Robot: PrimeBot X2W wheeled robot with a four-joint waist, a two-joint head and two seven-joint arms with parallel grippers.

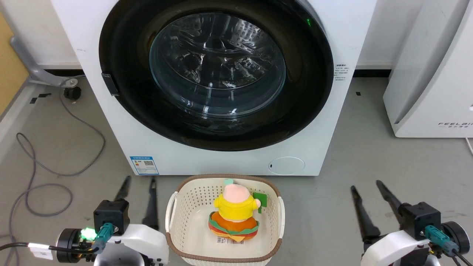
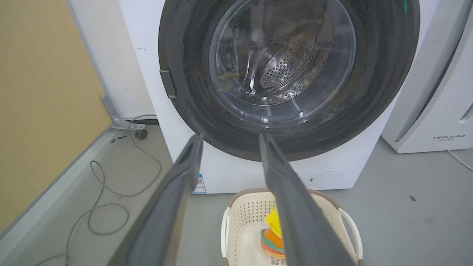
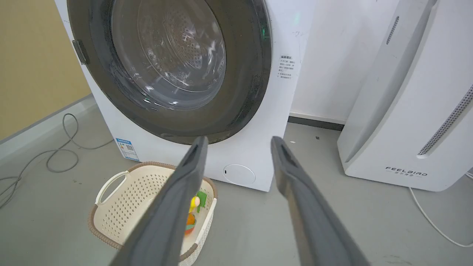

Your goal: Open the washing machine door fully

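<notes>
Head view, looking down at a white washing machine (image 1: 207, 159) on a grey floor; washing machine door (image 1: 217, 70) shut, glossy black ring flush with the front, clear bowl window at its centre; small black handle tab (image 1: 110, 84) on the door's left rim, about half way up. Low in the view, left gripper (image 1: 140, 178) and right gripper (image 1: 366, 184), both with fingers spread and holding nothing, both well short of the machine. Between them, touching neither, a cream basket (image 1: 225, 177) with a plush toy (image 1: 234, 212) inside, just in front of the machine's base; grey cable (image 1: 37, 173) looped on the floor at far left.

Probably at the approach; door not yet touched. To do it well: use the left gripper, nearer the tab; raise it clear of the basket rim; set the fingertips either side of the tab, or hook one behind it; close firmly before pulling, since glossy plastic likely slips; pull outward, then follow the arc toward the probable hinge side at right rather than straight back; keep the right gripper out of the swing.
</notes>
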